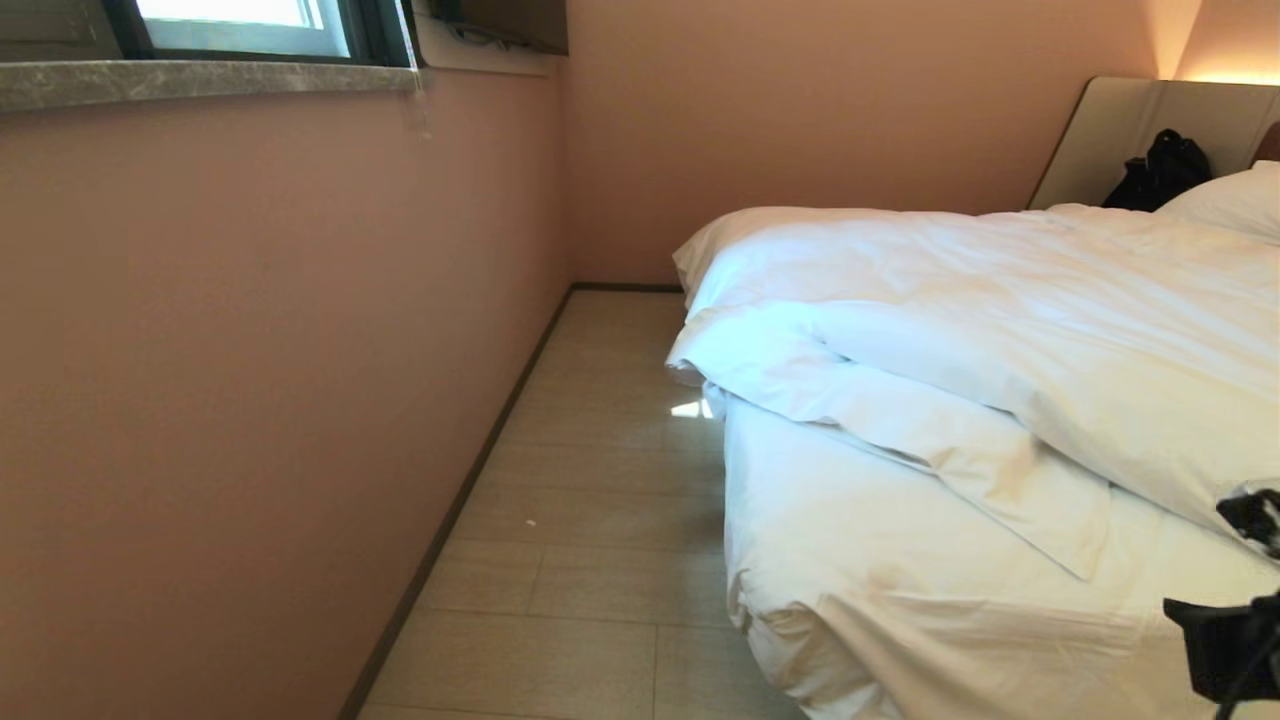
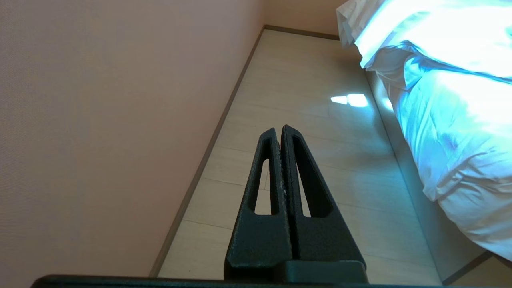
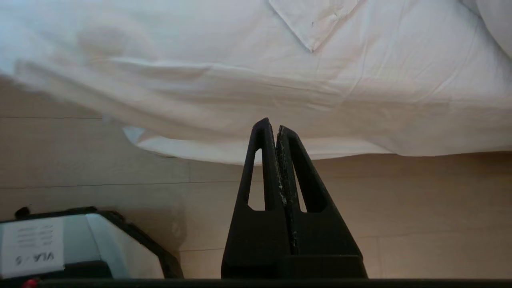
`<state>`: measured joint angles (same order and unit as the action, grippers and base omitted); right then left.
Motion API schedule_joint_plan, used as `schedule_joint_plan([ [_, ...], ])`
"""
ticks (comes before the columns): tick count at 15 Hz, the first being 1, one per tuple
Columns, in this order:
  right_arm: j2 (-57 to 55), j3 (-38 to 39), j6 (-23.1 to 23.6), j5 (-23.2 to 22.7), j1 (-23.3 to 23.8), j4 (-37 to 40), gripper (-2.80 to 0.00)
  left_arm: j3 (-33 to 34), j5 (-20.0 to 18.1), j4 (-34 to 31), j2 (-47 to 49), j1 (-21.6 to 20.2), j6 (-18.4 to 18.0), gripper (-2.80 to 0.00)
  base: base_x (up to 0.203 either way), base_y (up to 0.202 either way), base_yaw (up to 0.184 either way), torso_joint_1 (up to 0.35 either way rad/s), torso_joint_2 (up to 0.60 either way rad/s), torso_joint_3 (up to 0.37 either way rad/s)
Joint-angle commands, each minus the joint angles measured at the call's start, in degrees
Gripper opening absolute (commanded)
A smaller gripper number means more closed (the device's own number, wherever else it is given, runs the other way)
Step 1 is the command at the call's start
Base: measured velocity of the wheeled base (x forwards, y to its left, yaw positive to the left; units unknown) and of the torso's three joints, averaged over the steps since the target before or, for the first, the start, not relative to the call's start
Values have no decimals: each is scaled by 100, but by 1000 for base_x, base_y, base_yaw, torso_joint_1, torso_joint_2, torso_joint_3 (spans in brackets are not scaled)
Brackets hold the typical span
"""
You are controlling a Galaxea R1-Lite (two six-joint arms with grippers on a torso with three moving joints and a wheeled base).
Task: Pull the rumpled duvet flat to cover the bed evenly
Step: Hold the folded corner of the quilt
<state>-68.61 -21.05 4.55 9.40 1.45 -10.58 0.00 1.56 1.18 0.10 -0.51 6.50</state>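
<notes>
Pink-walled bedroom, pale plank floor. On the bed (image 1: 900, 560), the duvet (image 1: 1000, 330) lies bunched toward the far side, a folded corner flopped back, leaving the near side's sheet bare; its length runs headboard to foot. Right gripper (image 3: 276, 128), pressed together and empty, hangs near the bed's near edge; left gripper (image 2: 279, 132), also closed, idles over floor. Best to pinch that corner low and pull toward the near side.

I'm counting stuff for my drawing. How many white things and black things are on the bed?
White: 3, the duvet, the mattress sheet and a pillow
Black: 1, a bag against the headboard
Total: 4
</notes>
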Motion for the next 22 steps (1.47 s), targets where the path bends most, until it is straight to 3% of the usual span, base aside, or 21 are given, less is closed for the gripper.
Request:
schedule_joint_plan([
  [1,-1847,-424,15,783,23,-1936,-280,0,11,5,-1,-2,1,-280,0,0,0,0,0,0],
  [5,-2821,-1230,256,1383,54,-2239,-280,0,2,5,-1,-2,1,-280,0,0,0,0,0,0],
  [12,-3381,-1591,1126,1360,-102,-2256,-280,0,2,5,-1,-2,1,-280,0,0,0,0,0,0],
  [16,-3823,-1546,1107,1390,-136,-2298,-280,0,2,-4,-1,-2,1,-280,0,0,0,0,0,0],
  [21,-4407,-1482,1279,1413,-136,-2969,-280,0,10,5,-1,-2,9,-280,0,0,0,0,0,0],
  [22,-4520,-1481,1315,1422,-136,-3151,0,0,2,5,-1,-2,1,-280,0,0,0,0,0,0],
])
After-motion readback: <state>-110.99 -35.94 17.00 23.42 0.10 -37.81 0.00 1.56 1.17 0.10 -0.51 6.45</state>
